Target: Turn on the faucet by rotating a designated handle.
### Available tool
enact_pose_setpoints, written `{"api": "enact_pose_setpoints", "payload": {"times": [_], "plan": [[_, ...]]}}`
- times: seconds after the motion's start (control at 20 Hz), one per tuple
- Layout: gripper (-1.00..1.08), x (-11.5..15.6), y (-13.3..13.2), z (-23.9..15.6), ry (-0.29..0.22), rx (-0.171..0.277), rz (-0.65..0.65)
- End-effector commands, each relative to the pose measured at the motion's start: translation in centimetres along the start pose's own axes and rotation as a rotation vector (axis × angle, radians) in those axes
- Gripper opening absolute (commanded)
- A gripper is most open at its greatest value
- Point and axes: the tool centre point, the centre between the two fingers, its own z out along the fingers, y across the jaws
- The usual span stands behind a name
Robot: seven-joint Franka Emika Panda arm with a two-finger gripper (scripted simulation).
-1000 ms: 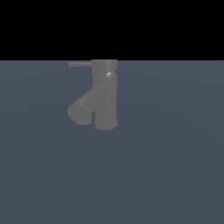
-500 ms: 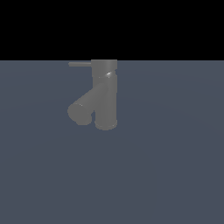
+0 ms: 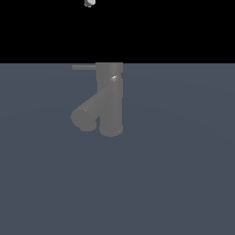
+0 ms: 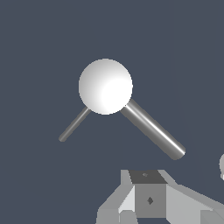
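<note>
The dark grey faucet [image 3: 110, 98] stands upright on the floor, its thick spout [image 3: 87, 114] slanting down toward the exterior view's left. The thin handle [image 3: 83, 67] sticks out level from the top cap, also toward the exterior view's left. Only a small light grey piece of my gripper [image 3: 89, 2] shows, at the picture's top edge, high above the handle and apart from it. From the wrist view I look straight down on the faucet's bright round cap [image 4: 105, 86], with the slim handle [image 4: 74, 124] and the thick spout [image 4: 153, 129] spreading from it. Grey gripper parts [image 4: 148, 201] fill the lower edge; the jaws' spacing is not visible.
A flat blue-grey floor [image 3: 183, 174] surrounds the faucet on all sides. Above it the background is black. No other objects show.
A small grey piece of my gripper has come into view at the top of the exterior view. The faucet and its handle have not moved.
</note>
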Motion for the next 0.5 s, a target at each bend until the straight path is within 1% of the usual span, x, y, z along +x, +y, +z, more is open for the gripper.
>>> {"api": "enact_pose_setpoints", "payload": {"times": [0.0,0.45], "plan": [[-1.0,0.5,-1.4,1.1,0.003,-0.003,0.065],[-1.0,1.8,-6.0,5.3,0.03,-0.017,0.29]]}}
